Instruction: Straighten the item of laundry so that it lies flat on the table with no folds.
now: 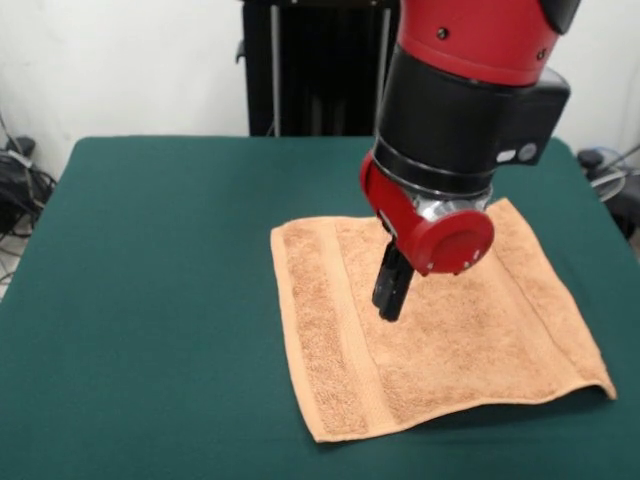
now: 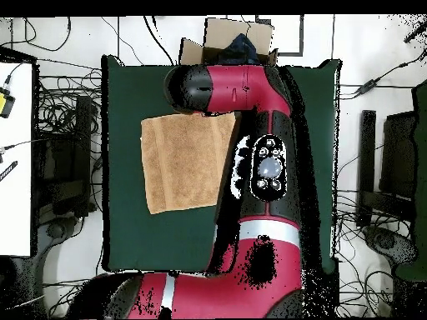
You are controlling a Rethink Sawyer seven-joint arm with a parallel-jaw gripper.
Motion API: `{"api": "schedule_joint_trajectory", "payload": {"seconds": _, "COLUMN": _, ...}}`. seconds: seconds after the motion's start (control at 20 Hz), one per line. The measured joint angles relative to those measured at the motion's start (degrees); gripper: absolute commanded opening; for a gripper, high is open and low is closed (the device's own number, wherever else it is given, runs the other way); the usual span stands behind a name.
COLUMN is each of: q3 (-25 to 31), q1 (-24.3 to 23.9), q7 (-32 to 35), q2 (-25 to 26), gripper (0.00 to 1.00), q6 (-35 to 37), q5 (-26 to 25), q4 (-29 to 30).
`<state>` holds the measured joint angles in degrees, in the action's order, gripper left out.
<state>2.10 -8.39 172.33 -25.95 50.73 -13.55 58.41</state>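
Observation:
The light orange-tan towel (image 1: 440, 330) lies spread out on the dark green table (image 1: 160, 300), right of centre in the front view. It looks mostly flat, with its woven band running along the left side. Its near right corner (image 1: 603, 384) lifts slightly off the table. My gripper (image 1: 392, 300) points down over the near edge of the towel, with its tip well above the cloth. In the overhead view the towel (image 2: 183, 162) lies on the left half of the table (image 2: 125, 237), and my arm (image 2: 267, 167) hides the towel's right edge and the gripper.
A brown cardboard box (image 2: 238, 40) stands beyond the table's far edge in the overhead view. Cables and equipment (image 1: 15, 185) lie on the floor around the table. The black pedestal (image 1: 310, 65) stands behind the table.

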Motion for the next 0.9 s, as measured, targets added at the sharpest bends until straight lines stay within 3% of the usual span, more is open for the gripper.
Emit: {"api": "schedule_joint_trajectory", "payload": {"seconds": 0.9, "q3": 1.3, "q1": 0.0, "q7": 0.0, "q2": 6.4, "gripper": 0.00, "q6": 0.0, "q5": 0.0, "q4": -5.2}}
